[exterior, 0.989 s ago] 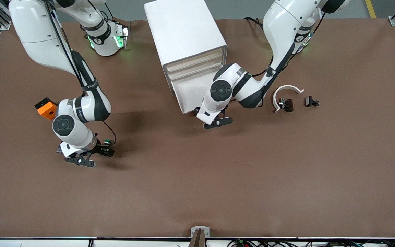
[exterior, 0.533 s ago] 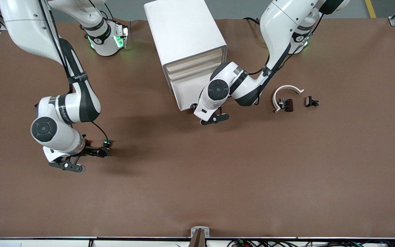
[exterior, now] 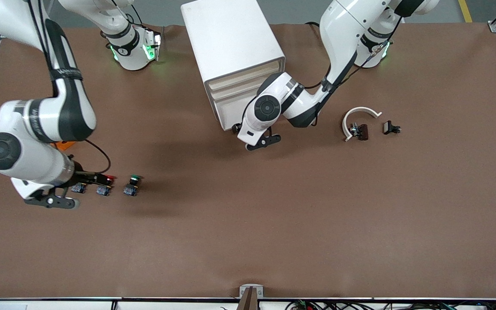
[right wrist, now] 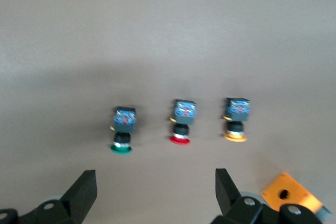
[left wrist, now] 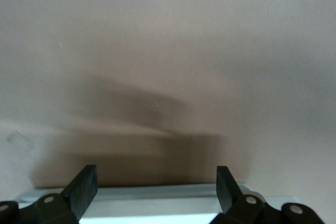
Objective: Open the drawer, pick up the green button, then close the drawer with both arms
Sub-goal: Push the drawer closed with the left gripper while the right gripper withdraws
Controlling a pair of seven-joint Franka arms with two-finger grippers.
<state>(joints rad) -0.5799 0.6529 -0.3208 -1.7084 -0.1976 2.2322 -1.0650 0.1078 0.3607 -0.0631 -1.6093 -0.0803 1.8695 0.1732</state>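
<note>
the green button [exterior: 131,185] sits on the table in a row with a red one [right wrist: 181,123] and a yellow one [right wrist: 235,121], well below the right claw [right wrist: 152,195], which is wide open and empty. the left claw [left wrist: 155,190], open too, is at the drawer [exterior: 230,113] front. closing is still under way; next, push it fully in.

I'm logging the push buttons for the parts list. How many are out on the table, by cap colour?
Green-capped button: 1
Red-capped button: 1
Yellow-capped button: 1
Total: 3, lying in a row on the table well below the right arm's end.
</note>
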